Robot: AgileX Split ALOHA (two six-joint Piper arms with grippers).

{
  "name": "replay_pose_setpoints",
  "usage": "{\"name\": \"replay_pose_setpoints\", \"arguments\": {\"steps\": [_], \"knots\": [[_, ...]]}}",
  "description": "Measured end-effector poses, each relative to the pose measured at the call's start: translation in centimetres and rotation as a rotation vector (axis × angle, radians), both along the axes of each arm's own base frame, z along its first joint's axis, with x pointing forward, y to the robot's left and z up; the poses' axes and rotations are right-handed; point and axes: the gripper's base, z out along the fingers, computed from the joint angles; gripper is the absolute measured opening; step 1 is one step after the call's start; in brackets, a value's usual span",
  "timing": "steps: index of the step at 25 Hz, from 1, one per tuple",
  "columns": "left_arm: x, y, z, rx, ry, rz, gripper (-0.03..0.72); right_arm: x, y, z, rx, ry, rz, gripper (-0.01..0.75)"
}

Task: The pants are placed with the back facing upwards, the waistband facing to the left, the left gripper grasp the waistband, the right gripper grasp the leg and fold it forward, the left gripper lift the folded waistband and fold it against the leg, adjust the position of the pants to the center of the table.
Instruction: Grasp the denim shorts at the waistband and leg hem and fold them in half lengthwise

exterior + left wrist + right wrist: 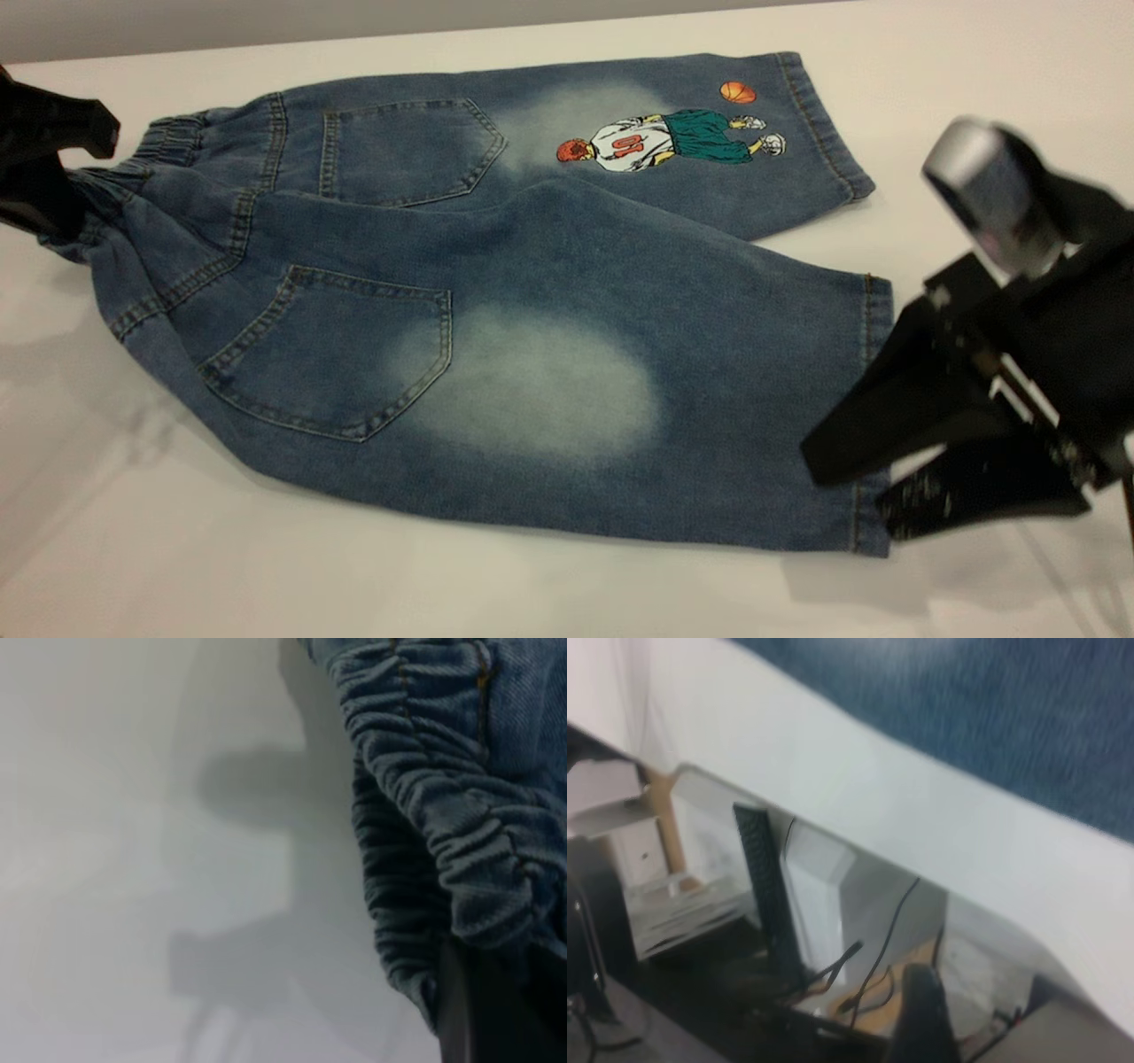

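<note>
Short blue denim pants (496, 292) with faded pale patches lie back-side up on the broad white table (532, 594), two back pockets showing, the elastic waistband (164, 142) toward the exterior view's left and the hems toward its right. The far leg carries a basketball-player cartoon (669, 137); the wide near leg (620, 381), marked by a large pale oval and no print, lies flat.

The left gripper (62, 190), a black claw seen only in part at the left edge, sits at the waistband, which is bunched and raised slightly there. In the left wrist view the gathered elastic (443, 833) runs down to a dark finger (487, 1010); the gripper appears clamped on the waistband, though the contact itself is partly hidden.

The right gripper (873, 483), a large black claw with wedge-shaped jaws and a silver cylinder on top, hangs at the hem of the near leg with its jaws parted, one wedge overlapping the hem edge and the other just beside it; nothing is held.

Judged step: the waistband grasp is made, the leg grasp is not. The next move calls for the right jaws to straddle the hem and close on it, so that both arms can fold the near half forward.
</note>
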Motion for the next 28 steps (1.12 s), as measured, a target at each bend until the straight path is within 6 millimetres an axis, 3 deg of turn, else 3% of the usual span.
{"name": "replay_pose_setpoints", "arguments": {"steps": [14, 28], "knots": [[0.0, 0.0, 0.0, 0.002, 0.004, 0.000, 0.078, -0.4, -0.2, -3.9, -0.044, 0.102, -0.016, 0.467], [0.0, 0.0, 0.0, 0.002, 0.006, 0.000, 0.078, 1.7, -0.5, -4.6, -0.113, -0.001, -0.013, 0.458]]}}
